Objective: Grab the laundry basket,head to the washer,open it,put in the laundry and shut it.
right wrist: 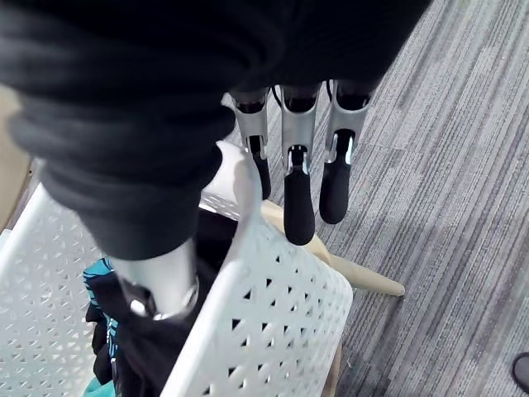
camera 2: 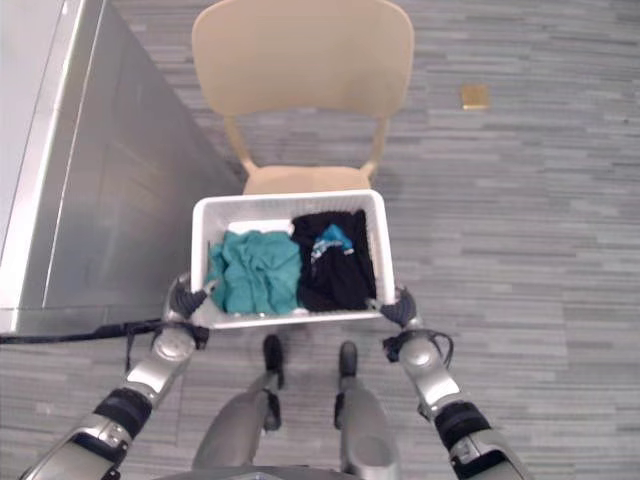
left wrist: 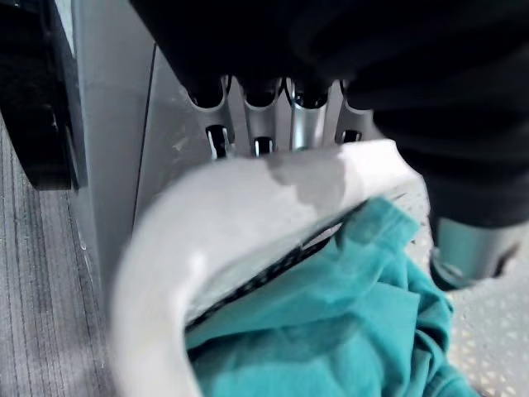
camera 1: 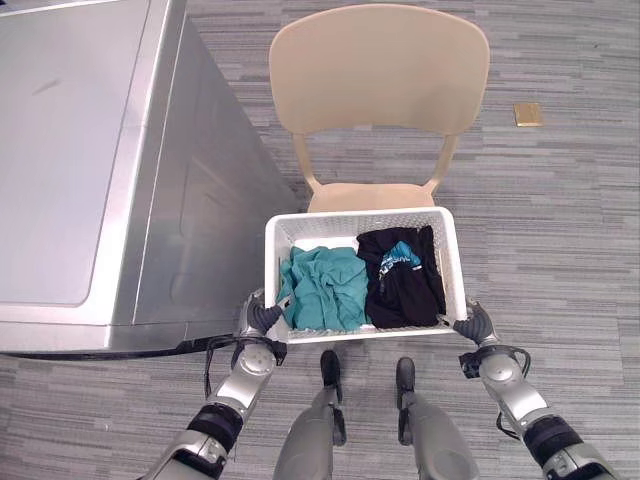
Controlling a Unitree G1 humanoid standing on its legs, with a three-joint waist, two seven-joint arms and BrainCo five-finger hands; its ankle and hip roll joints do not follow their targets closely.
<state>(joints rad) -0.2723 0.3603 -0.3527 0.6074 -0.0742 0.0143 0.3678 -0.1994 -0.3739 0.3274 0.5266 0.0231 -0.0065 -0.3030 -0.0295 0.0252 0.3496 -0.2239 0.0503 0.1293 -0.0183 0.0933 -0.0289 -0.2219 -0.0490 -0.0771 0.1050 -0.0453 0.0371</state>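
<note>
A white perforated plastic laundry basket [camera 1: 455,262] sits on the seat of a beige plastic chair [camera 1: 380,70] with a tall rounded back, on a floor of grey striped carpet [camera 1: 560,220]. Inside the basket, a crumpled teal cloth [camera 1: 325,285] lies on the robot's left side and a black garment with a small teal patch [camera 1: 400,280] lies on the right, the two touching in the middle. The left hand [camera 1: 258,318] is at the basket's near left corner; seen from its wrist, its fingers [left wrist: 260,124] reach down outside the white rim while the thumb comes over the inside above the teal cloth, the rim loose between them. The right hand [camera 1: 474,325] is at the near right corner; its thumb presses down inside the basket wall against the black garment, and its fingers [right wrist: 299,211] hang fairly straight outside the wall, so the wall sits between thumb and fingers. A large silver-grey metal washer [camera 1: 90,170] with a flat top stands just to the robot's left of the chair. A small yellow square tag [camera 1: 527,113] lies on the carpet, well apart to the right.
</note>
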